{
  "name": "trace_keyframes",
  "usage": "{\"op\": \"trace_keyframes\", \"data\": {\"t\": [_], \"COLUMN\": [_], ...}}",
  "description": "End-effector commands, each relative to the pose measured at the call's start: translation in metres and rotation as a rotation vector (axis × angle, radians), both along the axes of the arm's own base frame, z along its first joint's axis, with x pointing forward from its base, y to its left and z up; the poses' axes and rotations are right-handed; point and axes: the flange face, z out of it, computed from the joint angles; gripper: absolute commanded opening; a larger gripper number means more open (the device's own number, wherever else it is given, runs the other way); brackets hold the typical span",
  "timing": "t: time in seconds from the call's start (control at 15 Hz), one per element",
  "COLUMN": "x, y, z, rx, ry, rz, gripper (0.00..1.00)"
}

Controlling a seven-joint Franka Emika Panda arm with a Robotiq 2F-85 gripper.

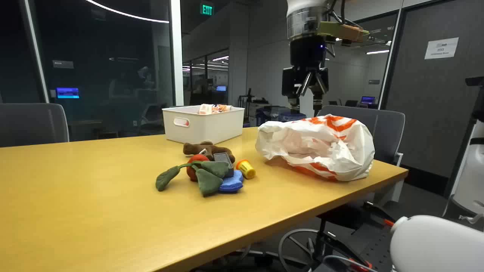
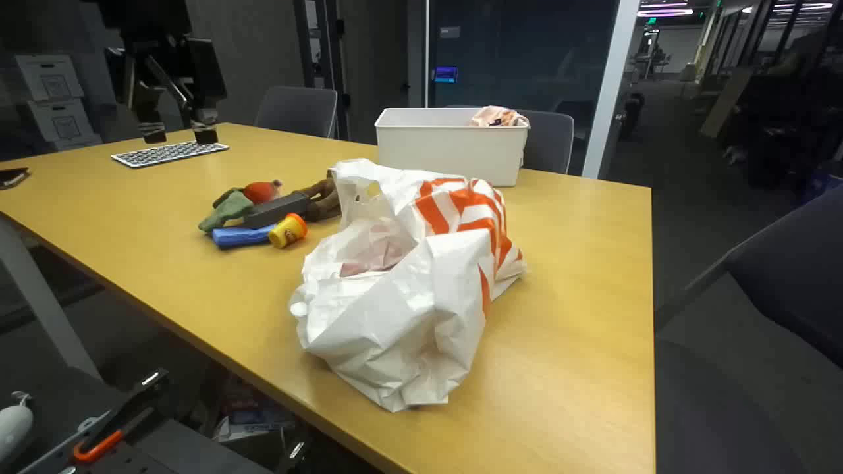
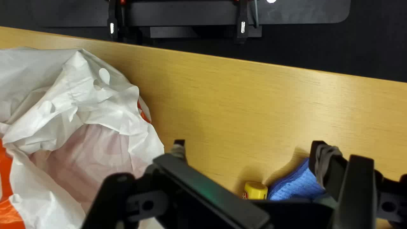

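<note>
One gripper [image 3: 249, 149] is suspended above the table [image 3: 222, 101], its fingers spread wide and nothing pinched between them. In the wrist view, one finger is framed beside the rim of the plastic bag [image 3: 105, 140], and the other is seen over part of the blue toy [image 3: 295, 184]; no contact is made out. The yellow pot [image 3: 255, 191] is laid on its side just beside the blue toy, on the table. The present step is judged to be positioning ahead of any grasp. For an item to be picked up, the gripper should first be lowered and one finger placed on each side, before the fingers are brought together; snagging of the bag's loose rim is a foreseeable risk. Beyond the blue toy, a leafy plush toy [image 1: 208, 183], a dark grey box [image 1: 222, 157] and a brown plush toy [image 1: 196, 148] are heaped together in an exterior view. Farther back, a white bin [image 1: 200, 128] is placed, with a patterned item [image 1: 214, 109] showing above its rim. A keyboard [image 2: 170, 155] is located toward the table's far end.
</note>
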Motion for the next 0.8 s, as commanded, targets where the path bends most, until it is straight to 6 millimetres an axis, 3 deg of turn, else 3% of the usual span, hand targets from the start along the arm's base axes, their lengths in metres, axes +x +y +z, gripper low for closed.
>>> {"op": "trace_keyframes", "data": {"t": [0.0,0.47,0.6,0.73], "x": [0.001,0.001,0.004,0.008], "y": [0.001,0.001,0.026,0.073], "z": [0.002,0.005,0.009,0.012], "rx": [0.001,0.003,0.010,0.002], "ry": [-0.004,-0.011,-0.017,-0.047], "rz": [0.001,0.001,0.022,0.088], "gripper": [1.00,1.00,1.00,1.00]}}
